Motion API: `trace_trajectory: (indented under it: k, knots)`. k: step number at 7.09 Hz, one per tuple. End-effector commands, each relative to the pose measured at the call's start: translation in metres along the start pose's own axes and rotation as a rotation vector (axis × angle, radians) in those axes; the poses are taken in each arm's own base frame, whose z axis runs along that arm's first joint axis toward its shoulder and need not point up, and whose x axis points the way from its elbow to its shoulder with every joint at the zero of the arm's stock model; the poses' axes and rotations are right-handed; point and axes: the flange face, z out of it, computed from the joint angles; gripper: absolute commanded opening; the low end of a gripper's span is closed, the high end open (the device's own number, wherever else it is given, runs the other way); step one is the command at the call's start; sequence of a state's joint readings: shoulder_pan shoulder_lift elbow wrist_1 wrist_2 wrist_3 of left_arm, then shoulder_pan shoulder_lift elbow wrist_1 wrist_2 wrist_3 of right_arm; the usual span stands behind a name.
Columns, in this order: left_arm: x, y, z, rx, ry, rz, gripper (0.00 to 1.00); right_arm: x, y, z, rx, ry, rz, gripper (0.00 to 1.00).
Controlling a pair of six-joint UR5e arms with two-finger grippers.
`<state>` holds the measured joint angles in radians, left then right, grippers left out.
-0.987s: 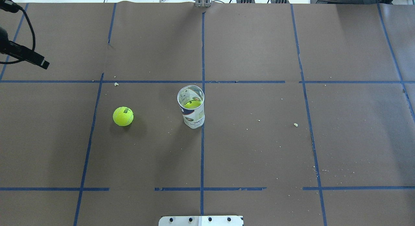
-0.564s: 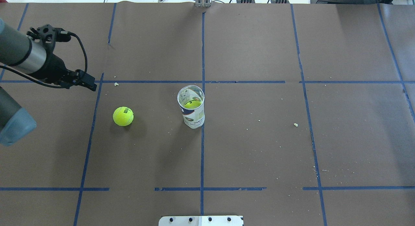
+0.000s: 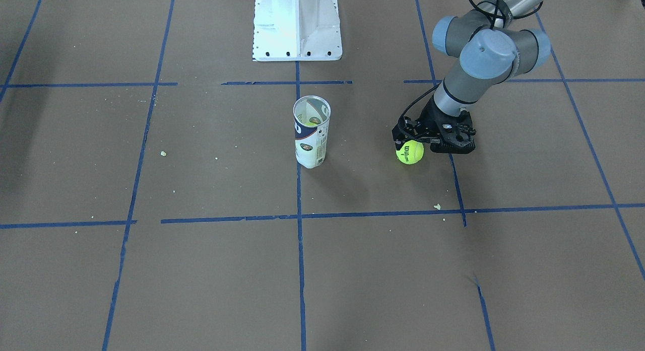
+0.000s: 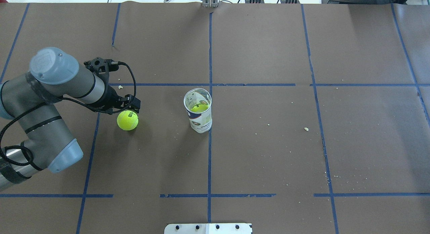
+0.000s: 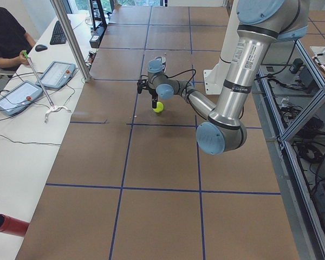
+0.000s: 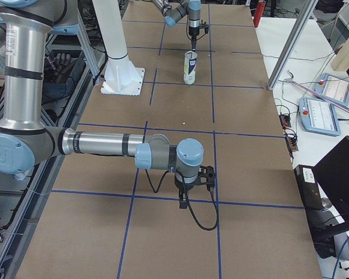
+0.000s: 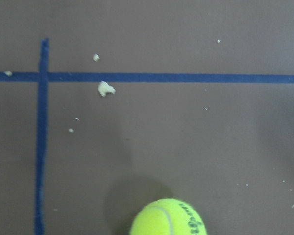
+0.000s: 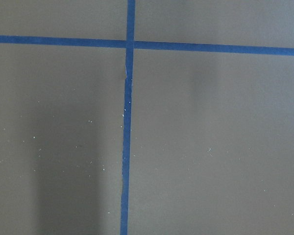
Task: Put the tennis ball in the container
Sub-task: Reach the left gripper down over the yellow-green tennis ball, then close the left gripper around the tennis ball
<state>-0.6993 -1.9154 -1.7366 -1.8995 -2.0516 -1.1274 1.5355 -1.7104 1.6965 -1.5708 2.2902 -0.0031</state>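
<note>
The overhead camera looks forward and down from behind the robot. The front one faces back toward the pedestal, steeply down. Both share the ball and can. Side cameras look along the table from each end. The left wrist camera sits close above the ball; the right one faces tape.

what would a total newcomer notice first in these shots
The bright yellow-green tennis ball lies on the brown table, left of centre in the overhead view. The big grey left arm bends down to it, so that the left hand is right beside it. Next comes the clear container, upright at the table's middle with its top open and a second ball inside.
</note>
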Motion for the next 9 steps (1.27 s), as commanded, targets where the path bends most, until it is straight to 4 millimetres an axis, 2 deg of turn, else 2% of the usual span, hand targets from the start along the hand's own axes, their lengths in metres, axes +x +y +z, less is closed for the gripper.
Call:
trace_trajectory:
  k: [1,4,7,8,9]
  knots:
    - [0.0,0.002,0.017,-0.001,-0.027,-0.009,1.0,0.0,0.0,0.0,0.0,0.0,0.0,1.0]
    - [-0.007,0.001,0.026,-0.004,-0.047,-0.015,1.0,0.0,0.0,0.0,0.0,0.0,0.0,1.0]
    - [0.0,0.011,0.033,-0.022,-0.045,-0.005,1.0,0.0,0.0,0.0,0.0,0.0,0.0,1.0]
    - [0.001,0.012,0.032,-0.023,-0.042,-0.008,0.74,0.0,0.0,0.0,0.0,0.0,0.0,1.0]
    - [-0.001,0.012,0.032,-0.022,-0.047,-0.01,0.24,0.0,0.0,0.0,0.0,0.0,0.0,1.0]
